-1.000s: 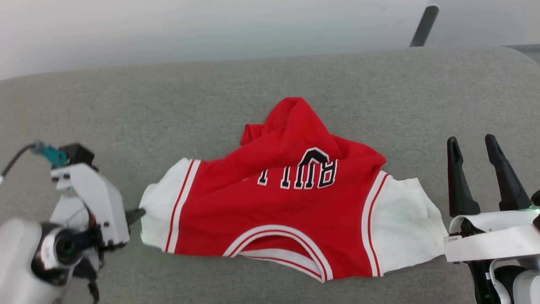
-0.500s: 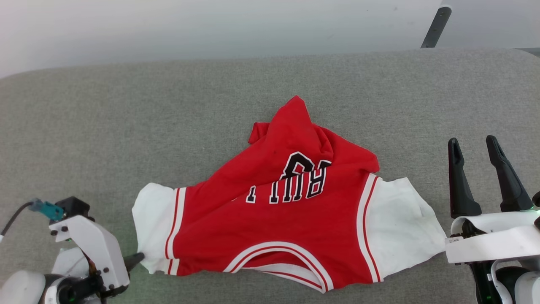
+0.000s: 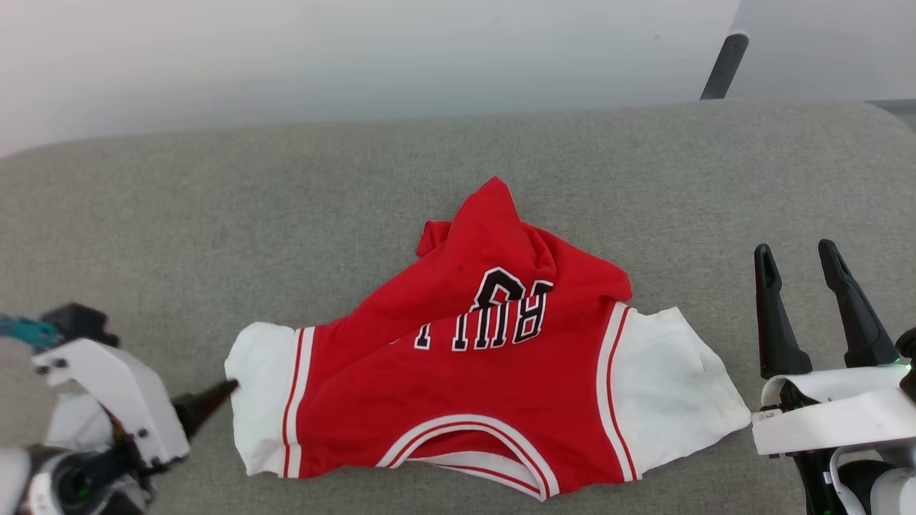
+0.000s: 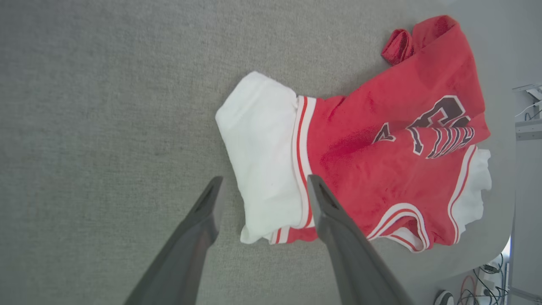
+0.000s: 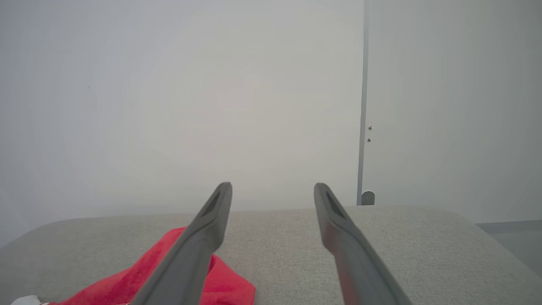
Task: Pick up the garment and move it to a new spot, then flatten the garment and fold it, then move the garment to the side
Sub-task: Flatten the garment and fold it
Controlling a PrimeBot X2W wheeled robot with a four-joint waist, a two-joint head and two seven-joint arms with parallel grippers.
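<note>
The garment (image 3: pixel 472 372), a red jersey with white sleeves, striped trim and black letters, lies crumpled on the grey cushioned surface (image 3: pixel 215 214), its collar toward me and its hem bunched at the far side. My left gripper (image 3: pixel 218 395) sits just left of the white left sleeve (image 3: pixel 257 393). In the left wrist view that gripper (image 4: pixel 263 182) stands open above that sleeve (image 4: pixel 262 169) of the garment (image 4: pixel 381 148), holding nothing. My right gripper (image 3: pixel 796 250) is open and empty, right of the other sleeve (image 3: pixel 673 386). The right wrist view shows its open fingers (image 5: pixel 273 186) and a red fold (image 5: pixel 169 275).
The grey surface ends in a rounded far edge against a pale wall (image 3: pixel 358 57). A dark slanted bar (image 3: pixel 723 64) stands behind the far right corner. Bare cushion lies left and far of the garment. Past the surface's edge there are floor cables (image 4: pixel 487 271).
My left gripper has opened and let go of the white sleeve, which now rests on the cushion. The left arm drew back to the left. The right gripper stayed open and still.
</note>
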